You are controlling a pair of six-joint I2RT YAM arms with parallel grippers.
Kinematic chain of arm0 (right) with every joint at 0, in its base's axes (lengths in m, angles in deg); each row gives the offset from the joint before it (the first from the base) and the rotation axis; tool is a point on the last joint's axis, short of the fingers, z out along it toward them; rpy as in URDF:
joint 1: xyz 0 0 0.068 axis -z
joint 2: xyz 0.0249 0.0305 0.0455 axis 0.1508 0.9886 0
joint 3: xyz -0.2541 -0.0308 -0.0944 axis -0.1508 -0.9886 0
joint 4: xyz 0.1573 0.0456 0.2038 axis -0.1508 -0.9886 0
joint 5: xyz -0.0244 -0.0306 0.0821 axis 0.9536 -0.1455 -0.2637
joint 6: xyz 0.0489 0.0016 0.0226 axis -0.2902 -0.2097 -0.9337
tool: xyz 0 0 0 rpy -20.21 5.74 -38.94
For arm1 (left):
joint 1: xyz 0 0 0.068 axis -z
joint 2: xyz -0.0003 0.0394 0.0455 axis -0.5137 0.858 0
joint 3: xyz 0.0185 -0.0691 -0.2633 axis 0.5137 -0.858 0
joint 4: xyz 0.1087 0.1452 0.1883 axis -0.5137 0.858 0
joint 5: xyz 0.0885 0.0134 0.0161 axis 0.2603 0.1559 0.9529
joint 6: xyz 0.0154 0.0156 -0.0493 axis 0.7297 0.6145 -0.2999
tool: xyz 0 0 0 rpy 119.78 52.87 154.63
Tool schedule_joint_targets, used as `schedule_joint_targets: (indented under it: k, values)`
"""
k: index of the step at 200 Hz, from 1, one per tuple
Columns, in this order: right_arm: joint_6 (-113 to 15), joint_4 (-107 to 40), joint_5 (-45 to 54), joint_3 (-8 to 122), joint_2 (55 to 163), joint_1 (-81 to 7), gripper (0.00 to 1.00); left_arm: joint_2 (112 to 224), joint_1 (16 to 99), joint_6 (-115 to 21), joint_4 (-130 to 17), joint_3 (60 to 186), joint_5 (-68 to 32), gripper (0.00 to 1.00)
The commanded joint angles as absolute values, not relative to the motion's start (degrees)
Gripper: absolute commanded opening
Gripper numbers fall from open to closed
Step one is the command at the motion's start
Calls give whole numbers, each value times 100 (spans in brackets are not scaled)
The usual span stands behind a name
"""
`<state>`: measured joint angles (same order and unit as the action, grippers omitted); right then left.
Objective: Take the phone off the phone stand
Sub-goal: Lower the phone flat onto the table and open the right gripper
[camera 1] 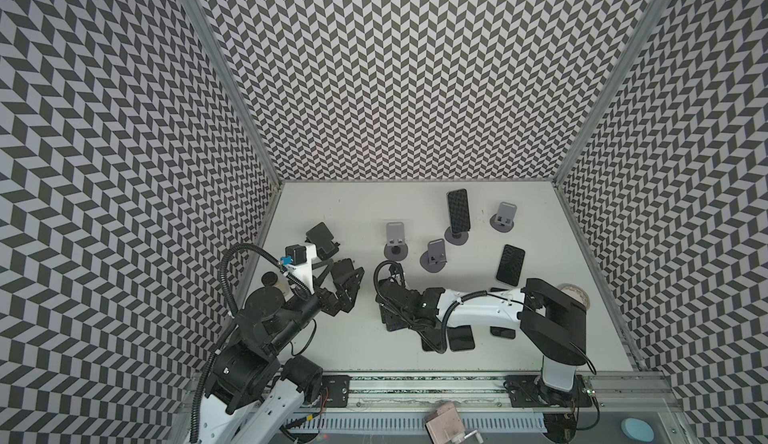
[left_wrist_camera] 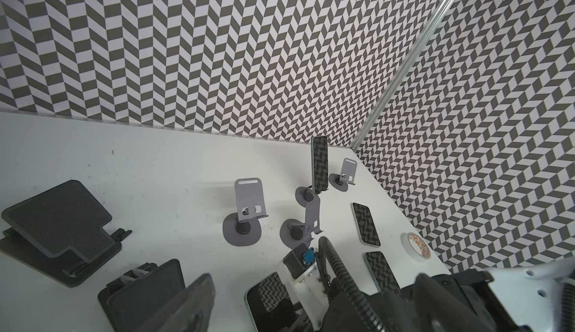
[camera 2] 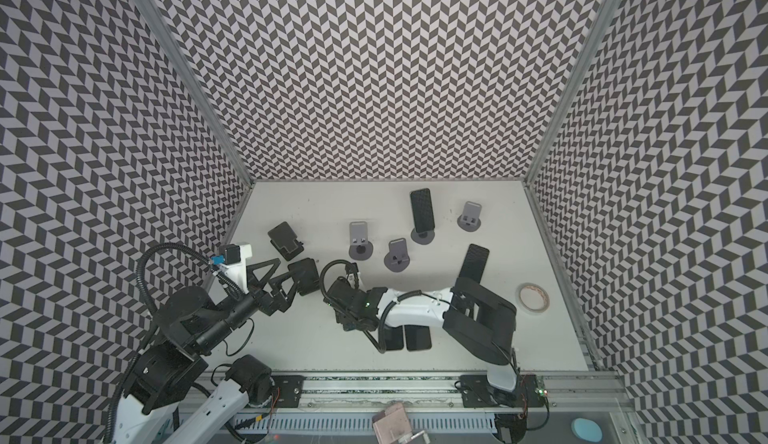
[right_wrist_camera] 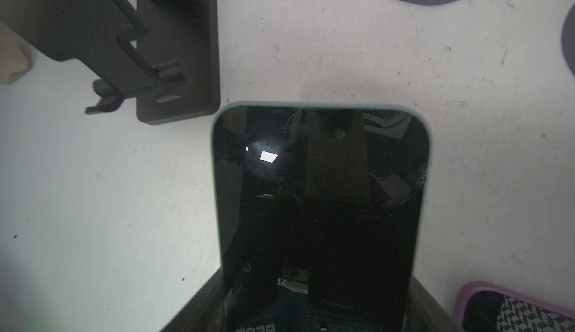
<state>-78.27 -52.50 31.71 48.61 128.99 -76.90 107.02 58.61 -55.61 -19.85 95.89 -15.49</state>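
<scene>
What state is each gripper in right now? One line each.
Left gripper: open wide, by the black stand.
Right gripper: shut on the teal-edged phone.

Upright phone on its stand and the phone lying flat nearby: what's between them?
Only bare table between upright phone and flat phone, in both top views.

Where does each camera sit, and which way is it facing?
Top views: high over the near edge, facing down at the white table; left arm, right arm.
Left wrist: faces across to the far right corner; two blurred jaws show.
Right wrist: close above the dark-screened teal-rimmed phone between its jaws, facing down.
Shared: top and left wrist views show the upright glossy black phone on its grey stand.
</scene>
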Motion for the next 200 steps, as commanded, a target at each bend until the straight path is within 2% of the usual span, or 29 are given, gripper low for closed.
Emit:
schedule_joint_targets:
  k: [1,39,114,146,200]
  values:
    - [-8094,-5012,3192,5067,13015,-7733,58,10674,5838,-5784,-1685,9568,-1453,99]
    - [-8160,-5181,3176,5189,13150,-7733,58,10795,5833,-5960,-906,9813,-1391,98]
    - [-8035,-5571,3143,5586,13499,-7706,59,11228,5834,-5845,756,10245,-2107,97]
    - [-8034,-5747,3119,5645,13587,-7686,61,11657,5839,-5720,1047,10134,-2421,97]
    - [-8032,-6021,3063,5721,13748,-7588,68,11650,5838,-5557,1280,9803,-2468,98]
